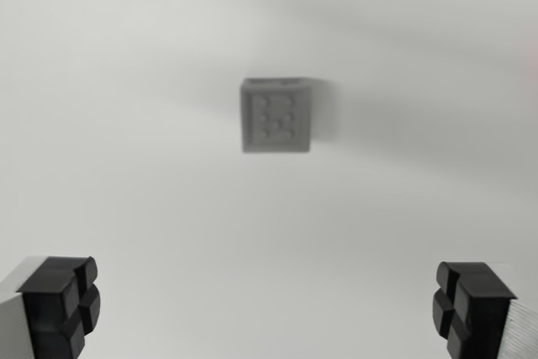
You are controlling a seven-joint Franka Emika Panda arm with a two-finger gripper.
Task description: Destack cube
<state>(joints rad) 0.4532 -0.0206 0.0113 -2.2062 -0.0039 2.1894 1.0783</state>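
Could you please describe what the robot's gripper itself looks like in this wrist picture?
Only the two fingertips of the gripper show, at the bottom corners. Each fingertip is a black, blocky pad with grooves cut into it in a cross pattern, mounted on a light grey finger body. No cables or markings are visible.
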